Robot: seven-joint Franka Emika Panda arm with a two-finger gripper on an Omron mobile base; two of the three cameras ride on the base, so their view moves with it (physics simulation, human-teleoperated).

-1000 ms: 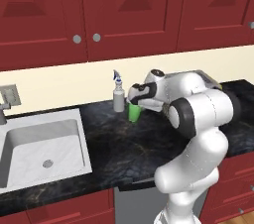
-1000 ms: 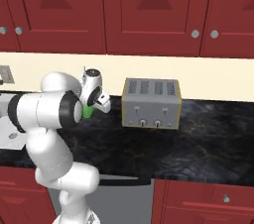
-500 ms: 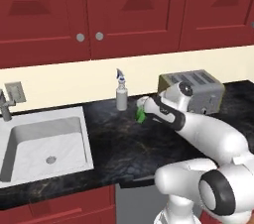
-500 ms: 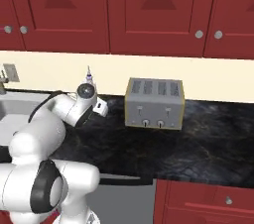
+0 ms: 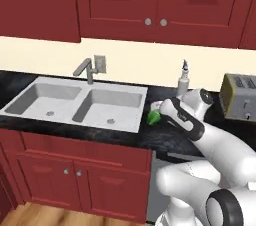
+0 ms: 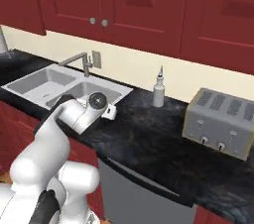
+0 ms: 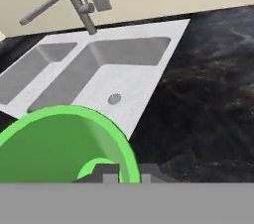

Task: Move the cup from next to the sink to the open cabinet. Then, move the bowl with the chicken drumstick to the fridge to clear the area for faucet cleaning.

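Your base has driven left since a second ago, bringing the sink (image 5: 75, 104) into view, and your pincer (image 5: 161, 114) pinches the cup (image 5: 153, 117) above the counter (image 5: 165, 140), cabinets overhead.

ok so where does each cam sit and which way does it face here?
Left base view: behind the arm's left, facing the sink, faucet and green cup in the gripper; arm lower right.
Right base view: behind its right, facing the counter and toaster; arm lower left.
Hand view: along the gripper, over the cup rim onto the sink.
All share sink and faucet.
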